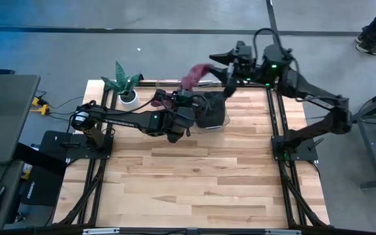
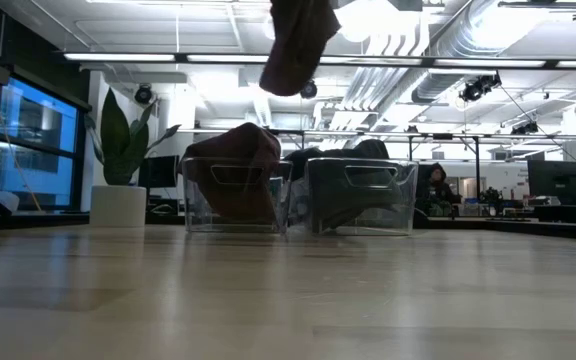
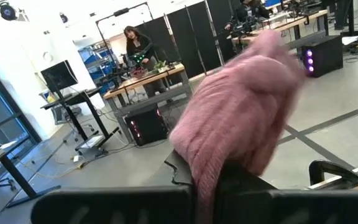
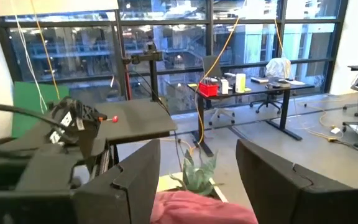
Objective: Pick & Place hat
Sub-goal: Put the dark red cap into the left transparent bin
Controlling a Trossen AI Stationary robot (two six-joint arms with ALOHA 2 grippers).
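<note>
The counter point(image 1: 194, 176) is a light butcher-block wooden top, edged on its left and right by black metal framing on which the two arm bases are mounted. Along its far edge stand a white pot with a green plant point(image 1: 126, 89) at the left corner and, just beside each other toward the middle, two clear plastic bins point(image 2: 298, 195), one with a dark red fabric point(image 2: 236, 170) inside and the other with dark fabric point(image 2: 360, 185).

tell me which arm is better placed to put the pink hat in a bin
Left. Its hand is shut on the pink hat, raised just over the clear bins. The right hand is open and holds nothing.
</note>
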